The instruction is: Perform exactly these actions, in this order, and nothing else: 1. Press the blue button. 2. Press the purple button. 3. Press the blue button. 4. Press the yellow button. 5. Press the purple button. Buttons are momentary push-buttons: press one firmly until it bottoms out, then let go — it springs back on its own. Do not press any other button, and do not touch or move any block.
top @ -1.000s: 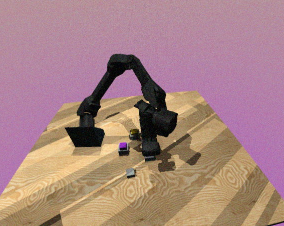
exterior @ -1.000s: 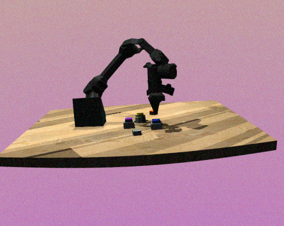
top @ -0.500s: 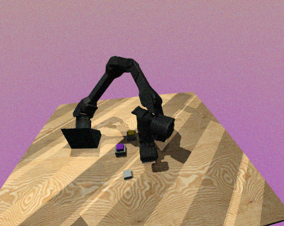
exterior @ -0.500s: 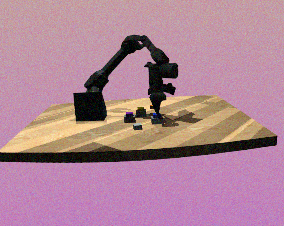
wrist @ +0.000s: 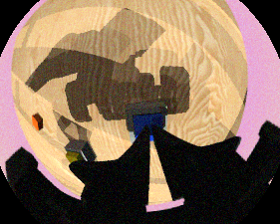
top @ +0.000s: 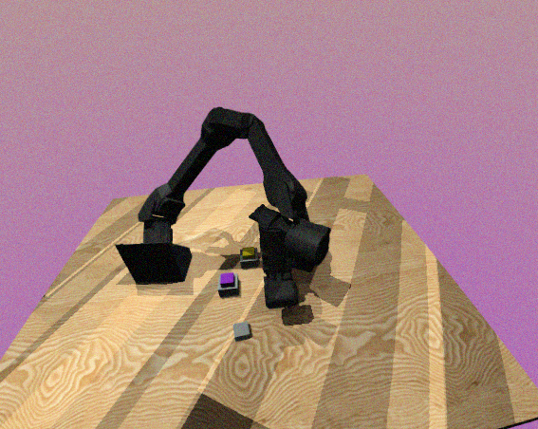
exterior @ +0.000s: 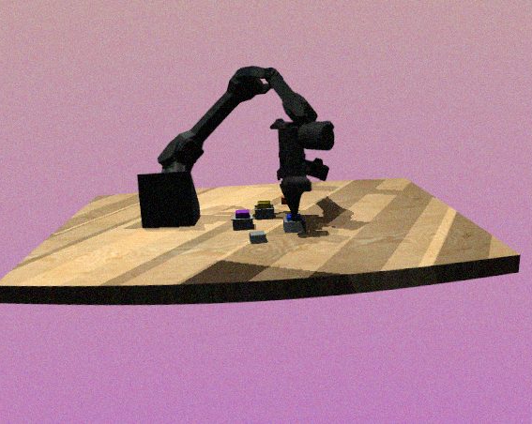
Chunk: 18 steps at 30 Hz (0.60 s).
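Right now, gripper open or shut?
Shut, holding nothing. The gripper tapers to one closed point on the blue button; wrist view shows only a thin slit between fingers.

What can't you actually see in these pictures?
- Blue button: hidden behind the hand in the top view.
- Contact: the exterior view is too small to show whether the shut hand has pushed the button down.
- Orange block: a speck in the wrist view, mostly behind the hand in the exterior view.
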Each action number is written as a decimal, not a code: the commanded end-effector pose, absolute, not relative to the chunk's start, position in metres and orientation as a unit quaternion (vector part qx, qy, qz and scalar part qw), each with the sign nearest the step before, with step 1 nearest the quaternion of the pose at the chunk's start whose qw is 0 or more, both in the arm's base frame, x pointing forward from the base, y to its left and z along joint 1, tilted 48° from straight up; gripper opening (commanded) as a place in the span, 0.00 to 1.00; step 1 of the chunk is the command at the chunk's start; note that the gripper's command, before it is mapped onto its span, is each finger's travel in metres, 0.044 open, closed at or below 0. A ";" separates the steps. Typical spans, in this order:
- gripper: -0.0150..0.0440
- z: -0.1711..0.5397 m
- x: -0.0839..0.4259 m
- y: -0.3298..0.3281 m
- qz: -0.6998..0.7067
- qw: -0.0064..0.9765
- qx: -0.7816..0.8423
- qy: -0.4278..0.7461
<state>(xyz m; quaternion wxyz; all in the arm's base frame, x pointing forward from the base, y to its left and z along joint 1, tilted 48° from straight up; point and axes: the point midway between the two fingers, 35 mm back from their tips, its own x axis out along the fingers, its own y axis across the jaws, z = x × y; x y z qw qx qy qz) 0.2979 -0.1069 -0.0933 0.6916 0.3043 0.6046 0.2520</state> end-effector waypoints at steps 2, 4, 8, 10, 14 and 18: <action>0.29 -0.094 0.297 -0.105 0.253 0.689 0.307 0.605; 0.29 -0.094 0.297 -0.105 0.253 0.689 0.307 0.605; 0.29 -0.094 0.297 -0.105 0.253 0.689 0.307 0.605; 0.29 -0.087 0.296 -0.114 0.252 0.691 0.305 0.605; 0.29 -0.072 0.293 -0.128 0.252 0.689 0.307 0.606; 0.29 -0.057 0.291 -0.146 0.252 0.689 0.306 0.606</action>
